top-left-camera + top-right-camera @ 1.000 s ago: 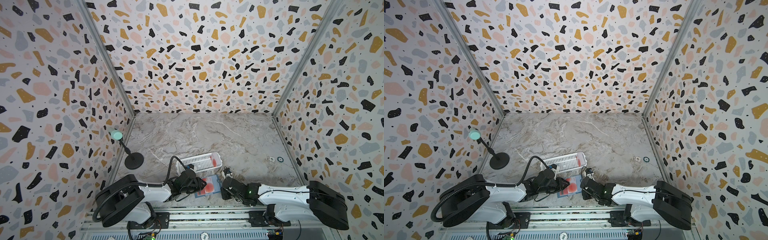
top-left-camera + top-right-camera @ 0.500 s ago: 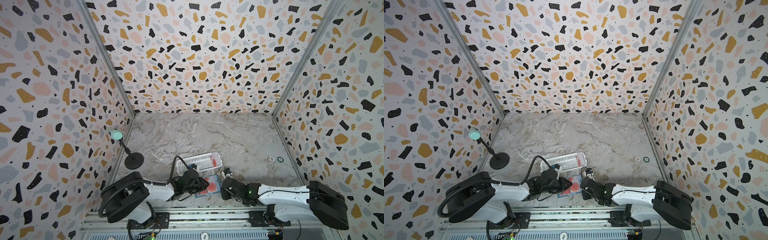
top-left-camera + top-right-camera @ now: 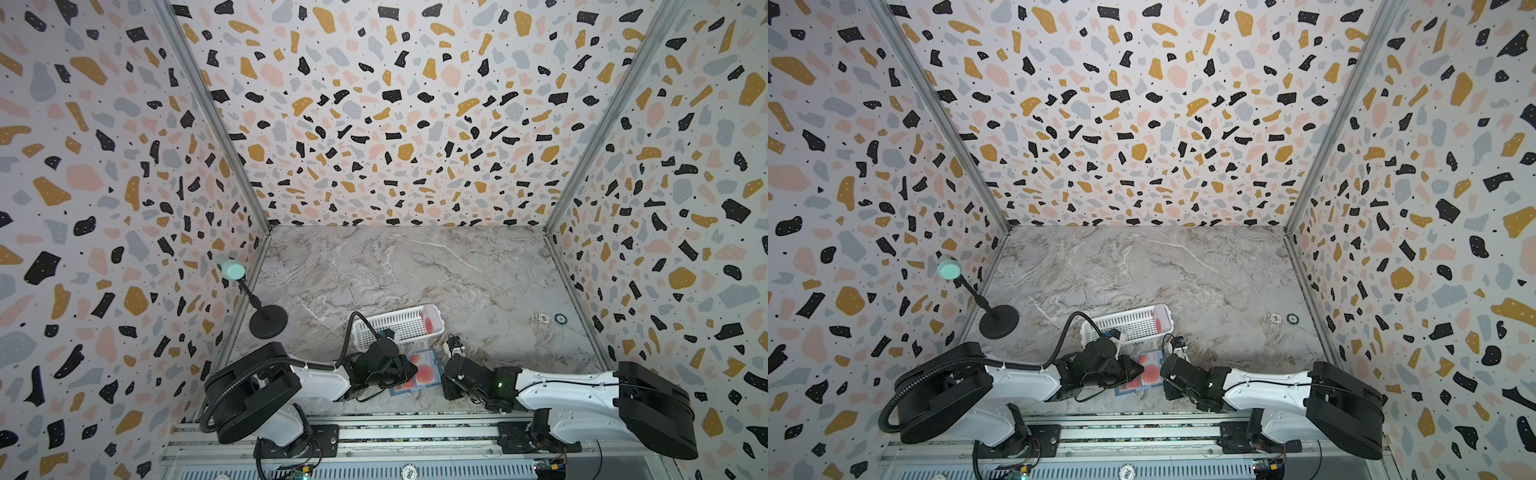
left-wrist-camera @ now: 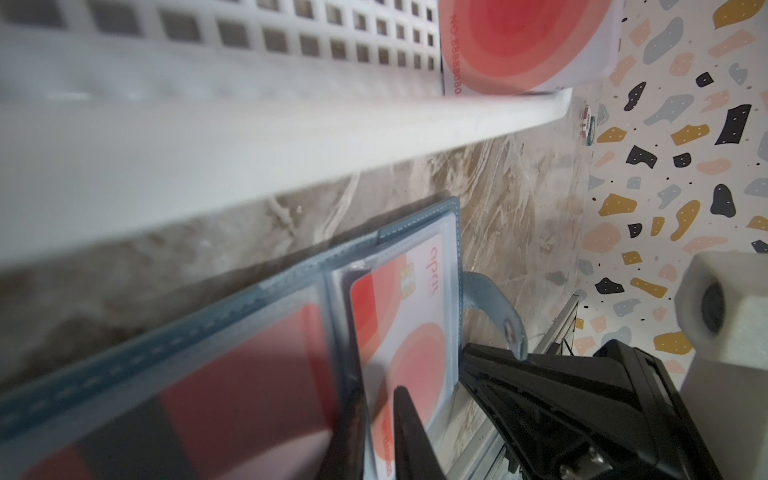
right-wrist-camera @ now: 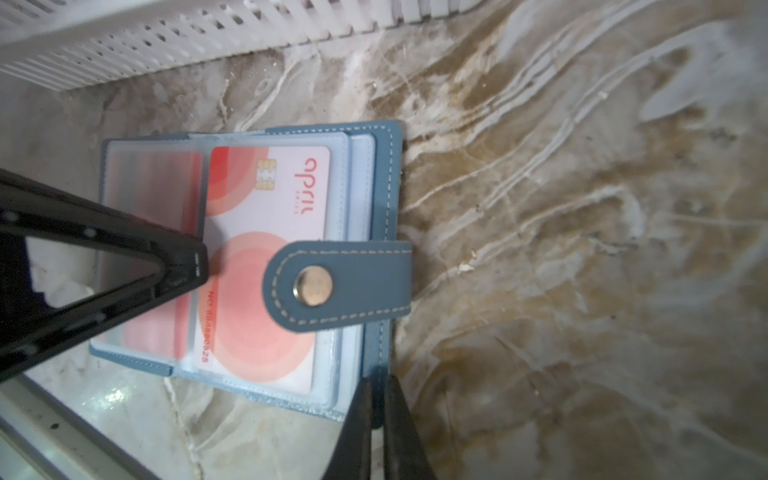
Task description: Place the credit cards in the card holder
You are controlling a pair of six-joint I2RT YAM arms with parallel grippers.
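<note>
Left gripper (image 5: 199,266) has narrowed its jaws to a slit, with the tip on the credit card (image 5: 270,216) by the spine. Can't tell if it's pinching anything. That card sits in the right-hand pocket of the open card holder (image 5: 384,174), flat on the bench (image 3: 415,270). Right gripper (image 5: 379,388) is closed and looks pinched on the cover edge. Insertion looks about done. A second credit card (image 3: 430,322) waits in the white basket (image 3: 395,326).

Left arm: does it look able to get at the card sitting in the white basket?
Probably yes. The card stands at the open-topped basket's right end, just beyond the left gripper over the card holder; nothing covers it, though the near wall needs clearing.
</note>
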